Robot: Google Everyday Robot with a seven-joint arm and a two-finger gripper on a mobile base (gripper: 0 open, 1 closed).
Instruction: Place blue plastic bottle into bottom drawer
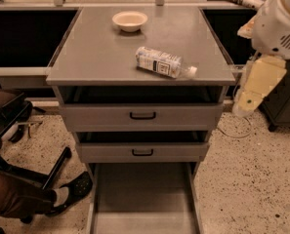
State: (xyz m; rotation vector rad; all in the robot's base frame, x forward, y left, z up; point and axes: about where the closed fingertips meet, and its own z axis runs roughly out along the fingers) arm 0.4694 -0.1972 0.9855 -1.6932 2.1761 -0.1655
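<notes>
The blue plastic bottle (160, 62) lies on its side on the grey cabinet top (95, 48), near the front right, with its white cap pointing right. The bottom drawer (142, 199) is pulled open below, and its flat grey floor is bare. My gripper (249, 94) hangs at the end of the white and cream arm, just off the cabinet's right side. It is well above the height of the cabinet top and to the right of the bottle, not touching it.
A cream bowl (130, 20) sits at the back of the cabinet top. The two upper drawers (142, 115) with black handles stand slightly open. A seated person's leg and shoe (69, 191) and a chair base are on the floor at the left. Cables lie at the right.
</notes>
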